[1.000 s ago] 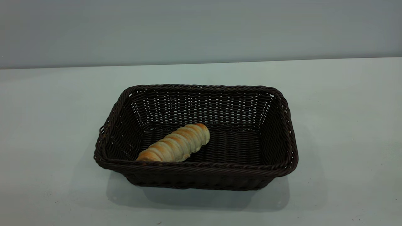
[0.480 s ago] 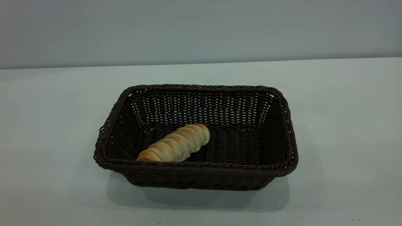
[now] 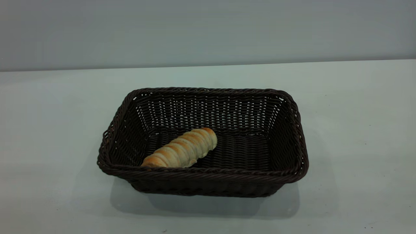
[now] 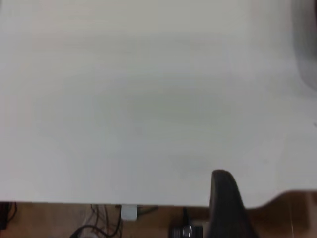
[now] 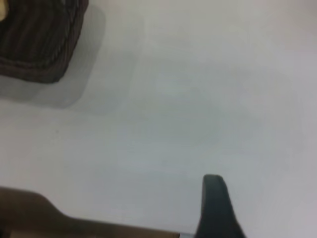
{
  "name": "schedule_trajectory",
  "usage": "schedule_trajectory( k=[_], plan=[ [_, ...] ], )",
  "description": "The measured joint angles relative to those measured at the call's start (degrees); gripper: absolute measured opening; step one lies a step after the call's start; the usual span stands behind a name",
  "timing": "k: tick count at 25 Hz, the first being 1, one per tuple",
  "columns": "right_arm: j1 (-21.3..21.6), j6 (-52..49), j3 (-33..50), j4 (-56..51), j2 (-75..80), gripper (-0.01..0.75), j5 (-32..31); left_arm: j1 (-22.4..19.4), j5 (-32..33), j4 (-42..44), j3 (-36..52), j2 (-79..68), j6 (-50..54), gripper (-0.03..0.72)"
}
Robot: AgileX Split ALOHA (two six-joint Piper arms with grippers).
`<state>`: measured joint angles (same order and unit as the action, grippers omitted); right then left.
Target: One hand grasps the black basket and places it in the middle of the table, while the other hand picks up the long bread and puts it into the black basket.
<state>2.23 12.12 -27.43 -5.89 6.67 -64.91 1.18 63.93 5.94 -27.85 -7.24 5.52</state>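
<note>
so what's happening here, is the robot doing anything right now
Nothing is being handled at this moment. The long bread lies inside the black basket, slanted across its floor toward the near left corner, and the basket sits around the middle of the table. Neither arm appears in the exterior view. Each wrist view shows only one dark finger over bare table near its edge, the left pincer and the right pincer, both holding nothing. The task looks finished.

1 black basket (image 3: pixel 208 177), 1 long bread (image 3: pixel 182 149), 1 table (image 3: pixel 357 113); seemingly nothing else.
</note>
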Motion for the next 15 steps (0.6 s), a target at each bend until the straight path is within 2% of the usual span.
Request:
schedule_trajectory(
  k=[4,15],
  plan=[
    [0.0,0.0,0.0,0.0,-3.2,0.511,0.0,-2.7,0.3,0.0,0.0,2.6,0.0,0.473],
    [0.1,0.0,0.0,0.0,-7.6,0.511,-0.4,-2.9,0.8,0.0,0.0,7.1,0.1,0.473]
  ],
)
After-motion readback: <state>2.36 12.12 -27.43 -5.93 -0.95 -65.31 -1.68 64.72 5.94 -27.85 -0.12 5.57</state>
